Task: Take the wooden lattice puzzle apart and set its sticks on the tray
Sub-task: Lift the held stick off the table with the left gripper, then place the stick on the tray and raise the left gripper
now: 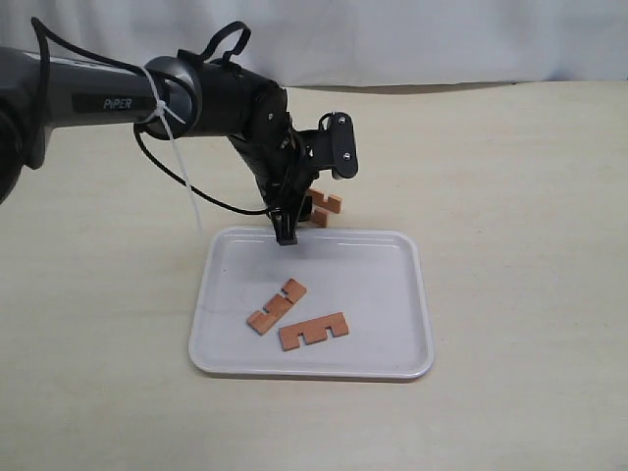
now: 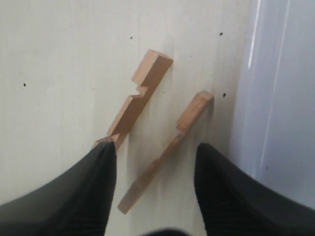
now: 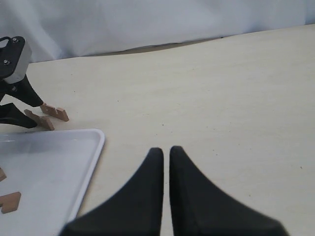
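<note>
No assembled lattice puzzle is in view, only separate sticks. Two sticks (image 1: 276, 306) (image 1: 313, 331) lie flat in the white tray (image 1: 422, 294). Two more sticks (image 1: 326, 203) (image 1: 316, 218) rest on the table just behind the tray's far rim. My left gripper (image 1: 287, 231) hangs over them, open. In the left wrist view one stick (image 2: 167, 150) lies between the fingers and the other stick (image 2: 142, 93) ends at one fingertip (image 2: 106, 157). My right gripper (image 3: 166, 150) is shut on nothing, high over bare table to the right of the tray (image 3: 93, 147).
A pale wooden tabletop (image 1: 510, 196) surrounds the tray. A light curtain (image 1: 442, 39) closes off the back. The left arm and its cables (image 1: 167, 147) stretch across the left half, above the table.
</note>
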